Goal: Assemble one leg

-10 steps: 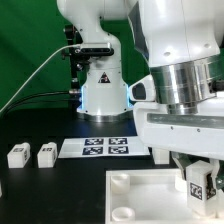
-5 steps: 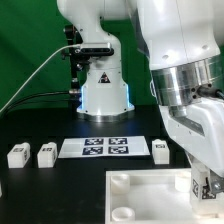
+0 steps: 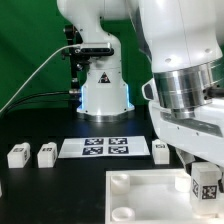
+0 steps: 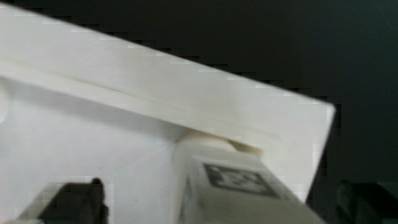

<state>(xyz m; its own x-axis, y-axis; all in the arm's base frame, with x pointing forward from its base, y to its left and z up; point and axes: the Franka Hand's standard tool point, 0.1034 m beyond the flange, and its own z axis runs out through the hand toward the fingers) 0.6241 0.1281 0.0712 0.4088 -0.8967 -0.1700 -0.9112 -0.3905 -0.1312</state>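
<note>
The leg (image 3: 205,185), a small white block with a black-and-white tag, stands upright at the near right corner of the large white panel (image 3: 140,195). My gripper (image 3: 203,170) is over it. In the wrist view the leg (image 4: 235,182) rises from the panel's corner (image 4: 125,110). My gripper (image 4: 219,203) is open, its dark fingers (image 4: 75,202) standing wide on either side of the leg, with white panel showing in the gap on one side. Three more legs lie on the black table, two (image 3: 17,155) (image 3: 46,154) at the exterior view's left and one (image 3: 161,150) behind the panel.
The marker board (image 3: 105,147) lies flat behind the panel. The robot's white base (image 3: 100,85) stands at the back with a cable running to the exterior view's left. Round sockets show at the panel's near left corner (image 3: 121,183).
My wrist has turned over the panel's right corner. The leg's tag sits slightly further to the exterior view's right and lower than one second ago.
</note>
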